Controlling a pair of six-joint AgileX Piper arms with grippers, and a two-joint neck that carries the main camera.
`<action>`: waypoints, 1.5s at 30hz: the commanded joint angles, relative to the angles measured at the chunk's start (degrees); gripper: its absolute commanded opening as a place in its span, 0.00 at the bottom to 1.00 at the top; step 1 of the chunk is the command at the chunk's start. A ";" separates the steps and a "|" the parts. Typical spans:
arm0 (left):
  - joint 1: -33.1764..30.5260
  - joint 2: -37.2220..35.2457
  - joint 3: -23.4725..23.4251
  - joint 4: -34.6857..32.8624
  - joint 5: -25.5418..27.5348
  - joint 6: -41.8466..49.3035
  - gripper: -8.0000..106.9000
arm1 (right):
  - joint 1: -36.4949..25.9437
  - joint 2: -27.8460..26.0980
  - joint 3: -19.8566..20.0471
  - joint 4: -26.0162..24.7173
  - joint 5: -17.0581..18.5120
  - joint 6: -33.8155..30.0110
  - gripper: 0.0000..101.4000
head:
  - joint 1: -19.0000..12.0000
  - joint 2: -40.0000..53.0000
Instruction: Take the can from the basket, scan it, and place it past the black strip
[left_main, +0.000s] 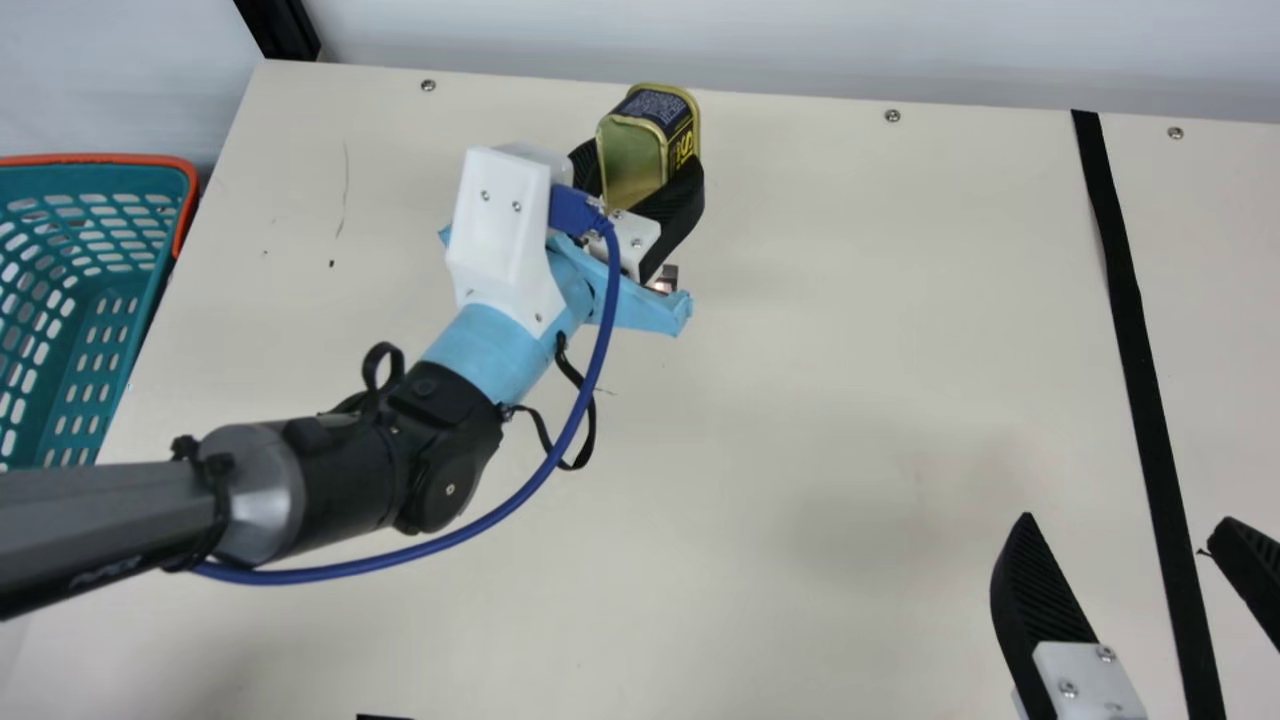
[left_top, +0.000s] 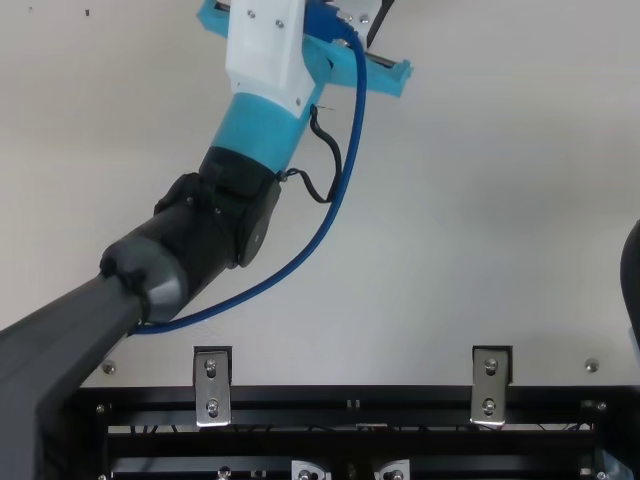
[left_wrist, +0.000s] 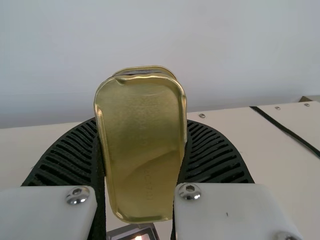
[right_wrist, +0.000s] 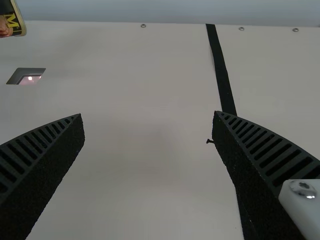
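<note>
Left claw (left_main: 641, 168) — far forward, snug around the can (left_main: 650, 125).

Soft, fairly bright light spreads over the flat cream table (left_main: 850, 300); its source cannot be told. In the main view, a broad, blurry-edged shadow lies left of the long matte black strip (left_main: 1140, 350). Well left of the strip, the rounded gold metal can (left_wrist: 142, 145) has a dull sheen, and the dark-framed glassy scanner window (right_wrist: 30, 79) glows pinkish white. Right of the strip in the right wrist view, a polished round screw head (right_wrist: 303, 189) glints.
</note>
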 joint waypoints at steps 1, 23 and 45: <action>0.08 -0.17 -0.03 0.35 0.05 -0.02 0.16 | 0.00 0.00 0.00 0.00 0.00 0.00 1.00 | -0.25 -0.17; -2.78 -20.26 10.91 16.33 12.49 -5.76 0.16 | 0.00 0.00 0.00 0.00 0.00 0.00 1.00 | -0.25 -0.17; -2.76 -20.22 10.89 16.42 12.70 -5.71 0.16 | 6.68 17.11 -14.88 6.29 -13.00 -2.97 1.00 | -0.25 -0.17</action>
